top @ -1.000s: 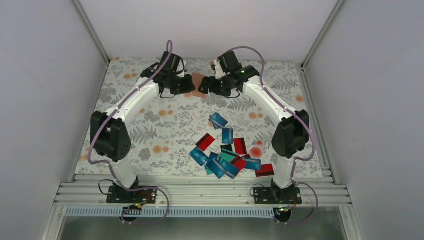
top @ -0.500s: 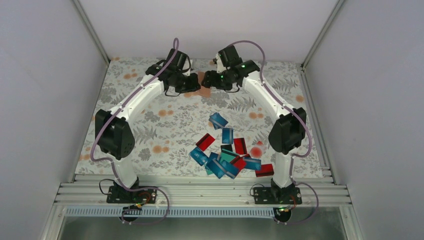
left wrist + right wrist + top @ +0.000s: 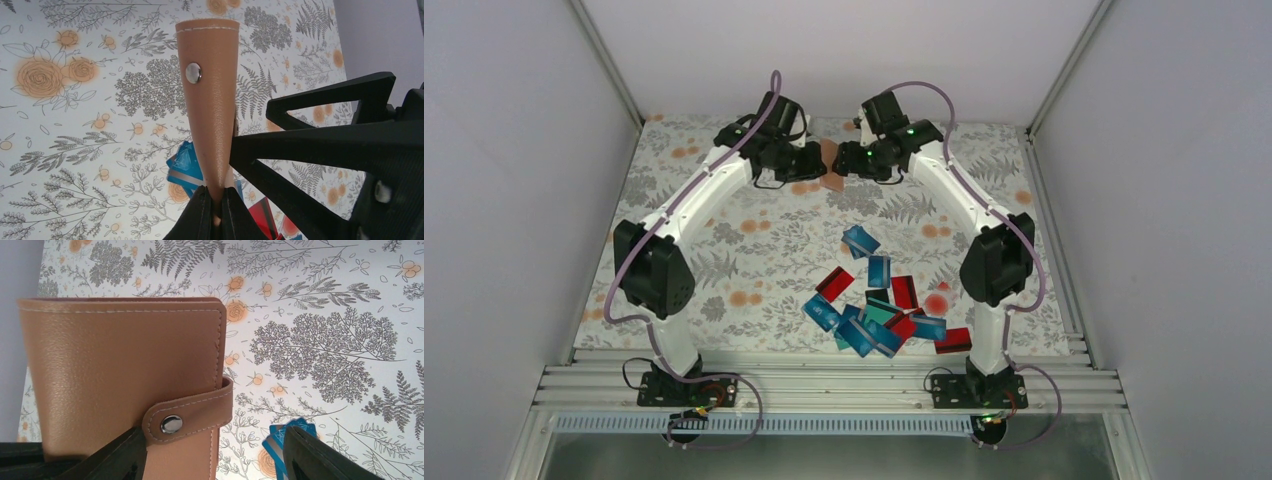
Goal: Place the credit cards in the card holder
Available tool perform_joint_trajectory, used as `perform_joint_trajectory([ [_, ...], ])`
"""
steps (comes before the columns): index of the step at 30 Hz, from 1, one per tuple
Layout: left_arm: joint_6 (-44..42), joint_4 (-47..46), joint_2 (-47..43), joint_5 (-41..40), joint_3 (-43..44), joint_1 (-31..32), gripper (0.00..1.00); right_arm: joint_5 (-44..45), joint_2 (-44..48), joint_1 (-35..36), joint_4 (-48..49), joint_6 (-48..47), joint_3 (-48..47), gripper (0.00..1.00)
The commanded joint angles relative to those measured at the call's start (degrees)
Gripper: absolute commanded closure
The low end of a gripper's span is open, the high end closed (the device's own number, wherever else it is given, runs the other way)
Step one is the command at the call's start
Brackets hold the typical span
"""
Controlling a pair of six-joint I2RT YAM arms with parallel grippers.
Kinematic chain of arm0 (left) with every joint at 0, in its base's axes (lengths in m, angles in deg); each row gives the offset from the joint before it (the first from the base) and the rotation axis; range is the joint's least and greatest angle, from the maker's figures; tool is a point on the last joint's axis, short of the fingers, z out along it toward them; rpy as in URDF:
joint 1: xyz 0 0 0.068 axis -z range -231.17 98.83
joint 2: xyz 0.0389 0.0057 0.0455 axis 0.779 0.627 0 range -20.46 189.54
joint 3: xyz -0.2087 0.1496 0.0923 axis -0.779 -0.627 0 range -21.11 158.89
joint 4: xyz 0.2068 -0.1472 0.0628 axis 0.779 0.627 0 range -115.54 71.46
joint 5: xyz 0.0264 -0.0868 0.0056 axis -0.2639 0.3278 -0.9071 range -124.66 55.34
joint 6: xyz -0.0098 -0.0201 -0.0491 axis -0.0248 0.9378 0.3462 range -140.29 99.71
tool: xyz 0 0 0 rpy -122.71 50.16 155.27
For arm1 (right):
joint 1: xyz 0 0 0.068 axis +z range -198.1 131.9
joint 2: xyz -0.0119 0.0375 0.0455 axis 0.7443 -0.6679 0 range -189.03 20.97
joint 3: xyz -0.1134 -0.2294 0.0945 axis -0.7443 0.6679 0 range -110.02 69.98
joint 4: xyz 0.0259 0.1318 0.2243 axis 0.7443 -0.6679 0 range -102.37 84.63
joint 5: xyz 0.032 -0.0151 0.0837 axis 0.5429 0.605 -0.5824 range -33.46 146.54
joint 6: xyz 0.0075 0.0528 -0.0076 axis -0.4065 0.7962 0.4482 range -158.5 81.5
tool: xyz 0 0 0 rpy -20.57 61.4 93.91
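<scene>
1. The tan-brown leather-like card holder (image 3: 829,168) is held up off the floral-patterned counter (image 3: 724,250), at its far middle, between the two arms' ends.
2. The left fingers (image 3: 202,214) are pressed together on the holder's near edge and pinch it. In the left wrist view the holder (image 3: 212,110) stands edge-on, rising out of the pinch and widening toward its stitched far end. A round metal snap (image 3: 193,72) sits on the side that shows.
3. The right fingers (image 3: 115,455) are spread, with a wide gap between them.
4. In the right wrist view the holder (image 3: 120,360) shows its broad face, closed by a short strap with a snap (image 3: 171,424).
5. One right finger crosses the holder's lower corner, just below the strap. The other right finger (image 3: 325,457) stands well apart from the holder's strap edge, with bare counter between them.
6. In the left wrist view a black right finger (image 3: 320,145) reaches the holder's side near the pinch. Whether it presses on the leather I cannot tell.
7. The glossy blue, teal and red plastic credit cards (image 3: 879,305) lie in a loose, overlapping heap on the near part of the counter, well apart from the holder and nearer the right arm's base. A few blue cards lie a little beyond the heap.
</scene>
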Motion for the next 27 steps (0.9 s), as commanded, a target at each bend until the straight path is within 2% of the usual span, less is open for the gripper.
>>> perform_joint_trajectory([
  [1, -0.74, -0.37, 0.30, 1.04, 2.37, 1.03, 0.98, 2.01, -1.47, -0.30, -1.22, -0.15, -0.11, 0.31],
  [15, -2.25, 1.41, 0.95, 0.96, 5.70, 1.82, 0.98, 0.52, -1.66, -0.73, -0.72, 0.02, 2.03, 0.31],
  [17, -2.28, 1.83, 0.81, 0.93, 6.33, 1.87, 0.98, 0.39, -1.06, -1.62, 1.58, -0.25, 5.58, 0.30],
  [19, -2.33, 2.28, 0.61, 0.68, 6.81, 1.90, 0.98, -0.30, -0.48, -4.71, 5.89, 0.04, 15.91, 0.30],
  [22, -2.41, 2.63, 0.19, -0.12, 6.63, 1.82, 0.98, -6.70, -2.48, -14.61, 9.30, 0.88, 28.44, 0.41],
  [24, -2.73, 3.01, 0.32, -0.54, 6.68, 1.91, 0.98, -6.23, -1.32, -17.81, 9.71, -0.44, 30.74, 0.45],
  [27, -3.09, 3.60, 0.10, -1.46, 6.53, 1.87, 0.98, -6.69, 4.14, -18.34, 12.03, -1.41, 30.03, 0.42],
])
